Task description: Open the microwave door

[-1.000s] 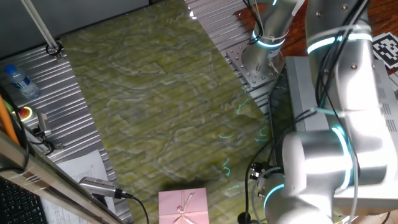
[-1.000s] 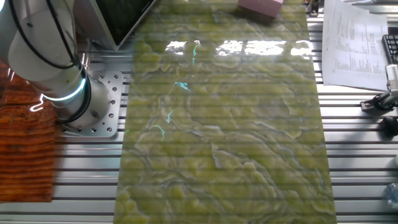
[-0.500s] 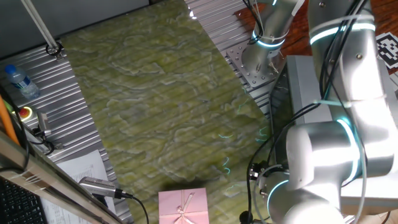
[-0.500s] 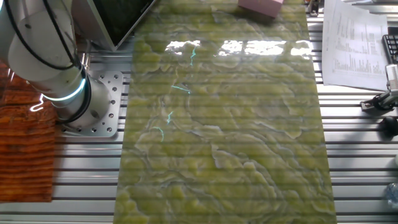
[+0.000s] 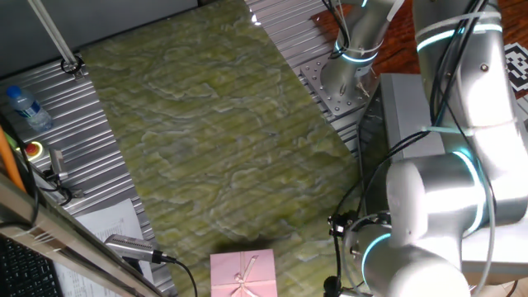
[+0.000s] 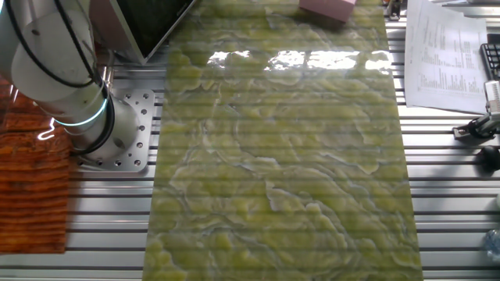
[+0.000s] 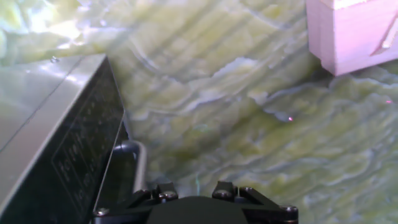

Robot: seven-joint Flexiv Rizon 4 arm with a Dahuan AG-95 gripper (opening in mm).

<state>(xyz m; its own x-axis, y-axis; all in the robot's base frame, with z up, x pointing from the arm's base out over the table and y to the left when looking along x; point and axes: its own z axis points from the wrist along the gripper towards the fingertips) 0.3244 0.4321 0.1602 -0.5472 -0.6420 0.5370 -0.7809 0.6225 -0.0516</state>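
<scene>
Hand view: claw hung near curved silver bar handle of dark glass microwave door; its opening could not be told; pink gift box far right

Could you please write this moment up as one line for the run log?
phase: approach | microwave door: shut | handle: not grasped, beside hand | fingers: not visible | pink gift box: apart, on mat

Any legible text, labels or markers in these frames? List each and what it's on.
No text reads clearly.
Printed sheet: rows of print, too small to read.
Black-and-white square-pattern marker: a code, no words.
Microwave door: faint markings on the dark glass, too blurred to read.
Water bottle: label unreadable.
</scene>
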